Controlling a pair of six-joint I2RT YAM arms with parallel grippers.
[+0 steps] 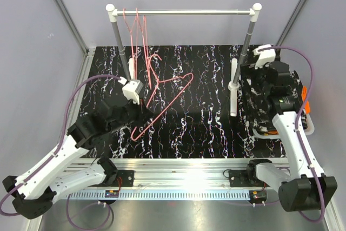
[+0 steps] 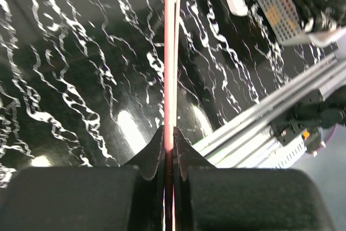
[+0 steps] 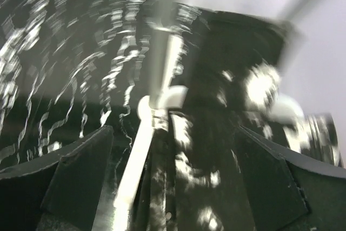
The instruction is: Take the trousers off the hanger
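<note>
Pinching a thin pink wire hanger [image 2: 169, 79] — left jaws; right jaws spread wide.

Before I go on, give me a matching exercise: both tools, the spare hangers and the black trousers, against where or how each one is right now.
Things:
1. left tool
2. right tool
3. spare hangers
4. black trousers

States or places:
A. open, nothing between its fingers
B. heaped at the right edge of the table
C. shut on a pink hanger
D. hanging at the left end of the rail

Pairs: 1-C, 2-A, 3-D, 4-B
</note>
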